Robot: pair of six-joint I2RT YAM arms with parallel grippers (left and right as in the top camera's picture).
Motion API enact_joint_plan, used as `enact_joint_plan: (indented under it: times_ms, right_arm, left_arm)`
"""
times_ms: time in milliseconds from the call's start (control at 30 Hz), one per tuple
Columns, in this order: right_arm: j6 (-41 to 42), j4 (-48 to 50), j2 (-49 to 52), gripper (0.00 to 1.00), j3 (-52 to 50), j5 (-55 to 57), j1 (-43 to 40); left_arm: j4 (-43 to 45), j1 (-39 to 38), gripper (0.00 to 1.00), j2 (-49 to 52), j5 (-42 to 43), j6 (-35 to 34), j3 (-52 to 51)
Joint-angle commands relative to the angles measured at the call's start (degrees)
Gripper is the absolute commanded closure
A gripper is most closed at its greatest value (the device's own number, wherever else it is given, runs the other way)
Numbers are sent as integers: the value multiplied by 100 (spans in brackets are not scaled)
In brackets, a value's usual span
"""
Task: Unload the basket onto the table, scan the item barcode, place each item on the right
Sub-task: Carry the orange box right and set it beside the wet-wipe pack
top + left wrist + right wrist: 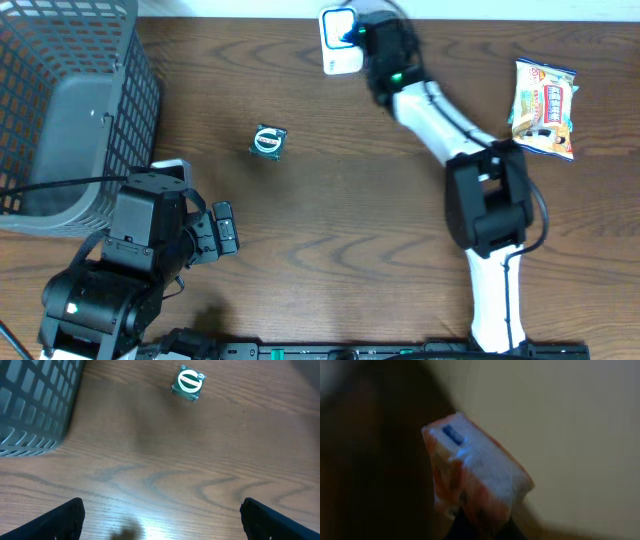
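A small green-and-white item lies on the wooden table, left of centre; in the left wrist view the same item shows far ahead of the fingers. My left gripper hovers open at the lower left, its dark fingers wide apart over bare wood with nothing between them. At the table's far edge my right gripper is shut beside a white device. The blurred right wrist view shows a white packet with orange sides and a blue-lit patch, rising from my right gripper.
A grey mesh basket stands at the far left and fills the upper left corner of the left wrist view. A yellow snack bag lies at the far right. The right arm stretches diagonally across the table's right half.
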Motion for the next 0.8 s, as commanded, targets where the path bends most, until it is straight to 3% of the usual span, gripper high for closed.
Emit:
enact_joint_plan:
  times_ms: [0, 133, 167, 233, 267, 500, 667, 767]
  right_arm:
    - [1226, -826, -369, 99, 24, 490, -710]
    - [2002, -1891, -389, 99, 24, 461, -1305]
    - [2212, -2138, -389, 89, 24, 378, -1464]
    - [2586, -2494, -396, 50, 24, -11, -1716]
    - [2767, -2686, -424, 1, 24, -382, -1843]
    - [3381, -2863, -802, 1, 24, -2046, -1917]
    - [3447, -2745, -1373, 1, 28, -4607, -1668]
    - [4059, -2380, -1547, 1, 28, -5886, -1403]
  left_arm:
    - [11, 9, 3, -15, -11, 11, -2]
    - [11, 9, 2, -15, -11, 11, -2]
    - [11, 9, 2, -15, -11, 11, -2]
    - [11, 9, 2, -15, -11, 11, -2]
    - [11, 9, 3, -15, -11, 11, -2]
    - [11, 9, 2, -15, -11, 11, -2]
    - [11, 9, 3, -15, -11, 11, -2]
    - [11, 9, 3, -15, -11, 11, -2]
